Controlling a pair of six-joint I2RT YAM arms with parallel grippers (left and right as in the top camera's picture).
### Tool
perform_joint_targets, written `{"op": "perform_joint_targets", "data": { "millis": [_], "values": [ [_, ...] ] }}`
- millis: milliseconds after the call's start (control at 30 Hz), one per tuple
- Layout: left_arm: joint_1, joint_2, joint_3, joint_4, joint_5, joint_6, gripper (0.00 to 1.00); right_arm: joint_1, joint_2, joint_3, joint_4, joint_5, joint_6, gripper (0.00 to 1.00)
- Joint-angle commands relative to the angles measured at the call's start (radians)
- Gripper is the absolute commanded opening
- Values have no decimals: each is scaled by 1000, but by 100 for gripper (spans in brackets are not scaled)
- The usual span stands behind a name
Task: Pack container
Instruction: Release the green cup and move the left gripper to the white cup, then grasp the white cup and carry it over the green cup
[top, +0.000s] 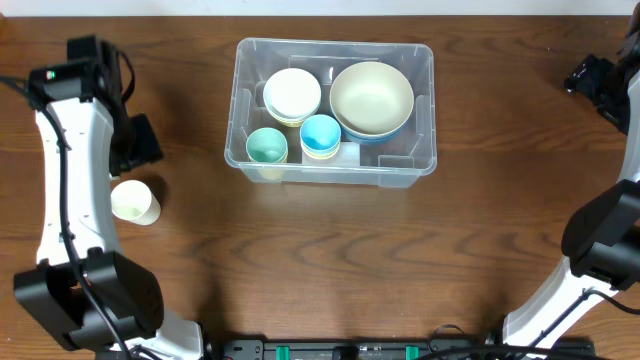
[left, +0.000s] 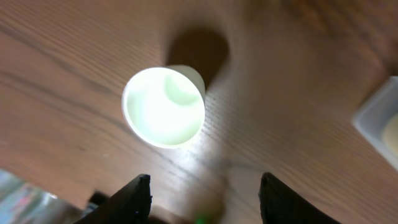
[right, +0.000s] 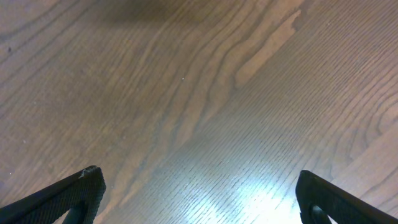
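While the left tool (left: 205, 186) gapes, the container (top: 390, 172) lies well apart — rightward, seemingly.

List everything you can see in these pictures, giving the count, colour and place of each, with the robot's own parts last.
Table: one, brown wood, under everything.
Bin: one, clear, far middle of table.
Large bowls: two nested, cream inside blue, bin's right.
Small bowl: one white on top, with a yellowish rim beneath, bin's far left.
Teal cup: one, bin's near left.
Blue cup: one, bin's near middle.
Loose cup: one, pale cream, on table beside left arm.
Left arm: one, white and black, jaws open near loose cup.
Right arm: one, jaws open over bare table.
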Motion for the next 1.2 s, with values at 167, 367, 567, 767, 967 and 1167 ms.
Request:
{"op": "perform_joint_targets", "data": {
  "millis": [167,367,567,767,967,1167],
  "values": [
    [45,3,-256,202,105,10,56,7,-15,3,2,7,18,99],
    [45,4,-413,357,119,10,57,7,-15,3,2,7,18,99],
    [59,4,-502,435,116,9,26,7,-15,3,2,7,18,99],
    [63,1,-476,426,172,6,6,7,-15,3,2,7,18,99],
    [55,-64,-380,394,377,14,6,7,-15,3,2,7,18,99],
    [-11,-249,-276,393,594,86,6,7,-15,3,2,7,18,99]
  ]
}}
